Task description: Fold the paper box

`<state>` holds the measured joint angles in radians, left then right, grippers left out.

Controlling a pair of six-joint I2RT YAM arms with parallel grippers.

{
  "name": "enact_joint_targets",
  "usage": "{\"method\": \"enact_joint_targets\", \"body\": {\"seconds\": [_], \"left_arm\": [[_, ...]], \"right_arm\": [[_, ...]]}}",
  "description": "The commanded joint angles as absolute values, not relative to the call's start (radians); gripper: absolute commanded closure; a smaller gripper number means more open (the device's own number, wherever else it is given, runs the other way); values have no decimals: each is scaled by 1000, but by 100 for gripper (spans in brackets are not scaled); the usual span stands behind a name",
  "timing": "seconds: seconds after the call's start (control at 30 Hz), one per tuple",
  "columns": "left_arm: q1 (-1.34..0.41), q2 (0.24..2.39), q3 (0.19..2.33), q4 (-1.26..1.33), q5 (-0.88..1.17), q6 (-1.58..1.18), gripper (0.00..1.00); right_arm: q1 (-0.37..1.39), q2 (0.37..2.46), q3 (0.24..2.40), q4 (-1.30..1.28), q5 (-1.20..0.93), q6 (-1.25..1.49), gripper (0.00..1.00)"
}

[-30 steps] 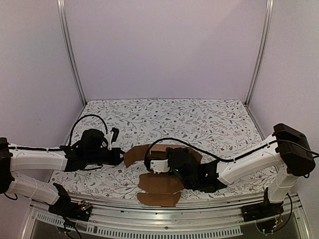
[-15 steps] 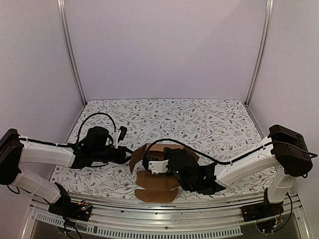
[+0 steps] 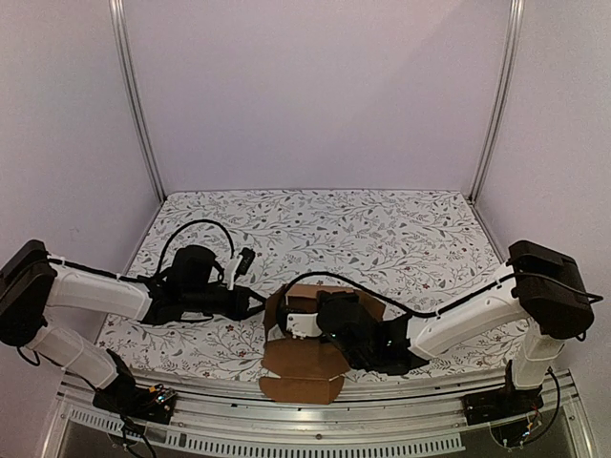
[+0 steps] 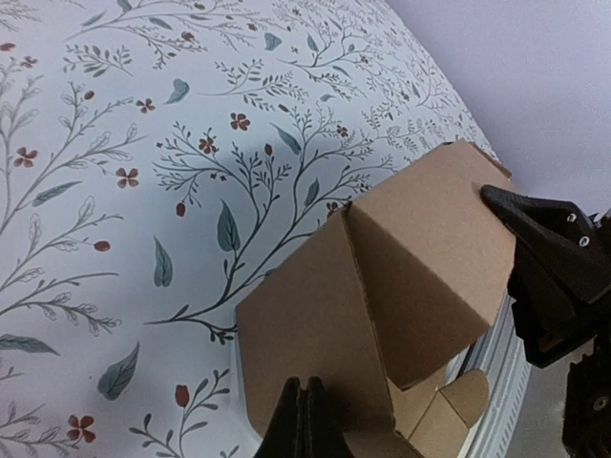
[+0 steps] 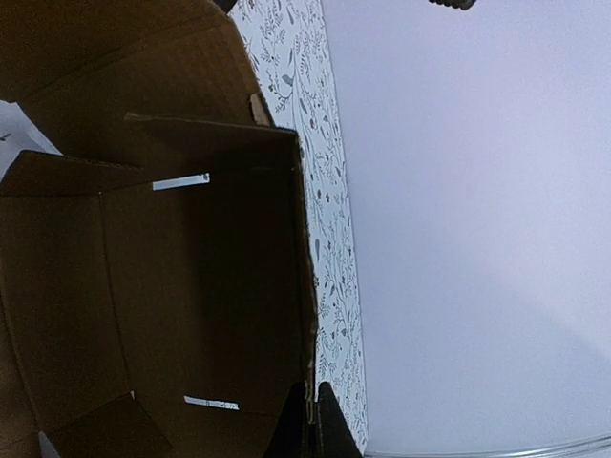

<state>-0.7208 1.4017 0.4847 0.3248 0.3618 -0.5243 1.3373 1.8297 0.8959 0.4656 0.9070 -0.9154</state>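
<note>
**Paper box, partly folded, with both grippers at its sides.**

The paper box (image 3: 305, 361) is shown at the near-middle of the floral table cover (image 3: 382, 229). Its brown panels are raised on the side facing the cover's centre. Two flat flaps are spread toward the cover's near edge, and the outermost flap reaches that edge.

The left gripper (image 3: 256, 301) is held low over the cover's near-left part, pointed inward at the raised left flap. The right gripper (image 3: 294, 322) is reached in from the cover's near-right part and is set over the raised portion.

In the left wrist view the box (image 4: 382, 277) is seen from outside. Two panels meet at an upright crease and stand up from the cover (image 4: 143, 143). The jaws of the left gripper (image 4: 301, 420) are drawn together, and their tips lie against the lower part of the nearer panel. Whether any cardboard is pinched between them cannot be told.

In the right wrist view the shadowed inside of the box (image 5: 143, 267) is seen, with walls raised around a floor panel. Two short pale slits (image 5: 181, 181) are visible in it. The jaws of the right gripper (image 5: 307, 425) are likewise together. The free edge of one wall runs straight down to their tips, and whether that edge is clamped cannot be told. A narrow strip of the cover (image 5: 329, 219) is visible beyond this wall.
</note>
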Motion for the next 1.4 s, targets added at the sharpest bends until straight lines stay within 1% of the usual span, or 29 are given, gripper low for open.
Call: {"method": "enact_joint_targets", "body": {"seconds": [0.0,0.23,0.57,1.1,1.37], "left_arm": [[-751,1419,513,339,374,-507,98],[-785,1443,526,332,374,-511,96],[-796,1435,485,335,381,-494,84],[-821,1464,502,334,397,-458,81],[-844,1487,533,317,360,-448,75]], "right_arm": [[1348,1861,907,442,923,-876,100],[1348,1876,903,441,945,-865,100],[1348,1857,884,439,950,-850,100],[1348,1850,882,426,954,-838,100],[1348,1849,890,412,951,-829,100]]}}
